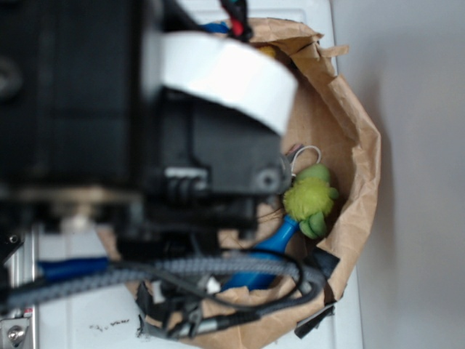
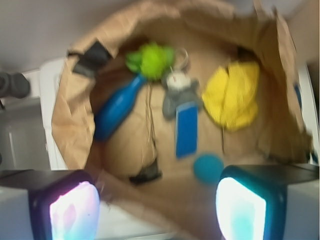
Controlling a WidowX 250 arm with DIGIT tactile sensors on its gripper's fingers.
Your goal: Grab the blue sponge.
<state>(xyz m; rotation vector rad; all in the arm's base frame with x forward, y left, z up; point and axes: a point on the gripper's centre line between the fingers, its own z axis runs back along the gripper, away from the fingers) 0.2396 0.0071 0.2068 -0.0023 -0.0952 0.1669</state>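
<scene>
Exterior view: black robot arm (image 1: 182, 160) blocks most of the crumpled brown paper bag (image 1: 356, 138); fuzzy green plush toy (image 1: 311, 198) and glossy blue bottle-shaped toy (image 1: 280, 236) show past it.

Wrist view: claw (image 2: 157, 207) spread wide, empty, above the bag. Flat bright-blue rectangular sponge (image 2: 186, 129) lies ahead between the fingers, touching grey plush mouse (image 2: 179, 90); round teal ball (image 2: 208, 168) nearer, yellow cloth (image 2: 232, 95) right.

blue sponge (image 2: 186, 131) top lies clear; grey mouse (image 2: 179, 90) touches its far end; teal ball (image 2: 208, 168) near
</scene>
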